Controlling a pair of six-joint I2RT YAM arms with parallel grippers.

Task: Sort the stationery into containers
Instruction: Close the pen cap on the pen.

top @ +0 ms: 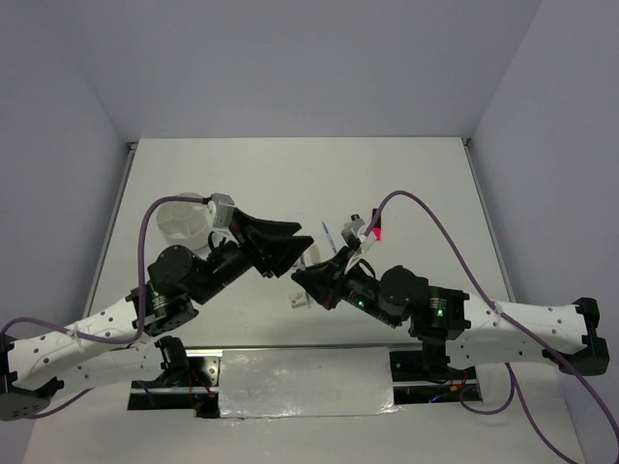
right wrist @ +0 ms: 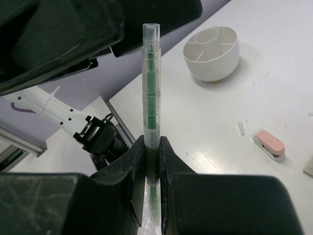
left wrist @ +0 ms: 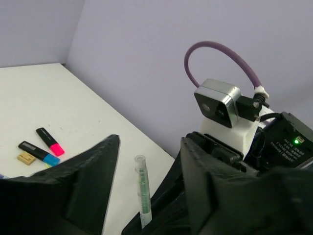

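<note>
White table (top: 406,184) carries a tub (right wrist: 212,54), upper right in the right wrist view. Right gripper (right wrist: 152,147) clamps a pen (right wrist: 150,88); left gripper (left wrist: 149,143) gapes around its tip.

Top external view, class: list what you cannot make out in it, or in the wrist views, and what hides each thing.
- The pen: top external view, lost between the left gripper and the right gripper.
- The pen's lower end: left wrist view, hidden behind dark gripper parts.
- The tub: top external view, partly covered by the left arm; contents unclear.
- The small stationery beside the right gripper: top external view, too small to name.
</note>
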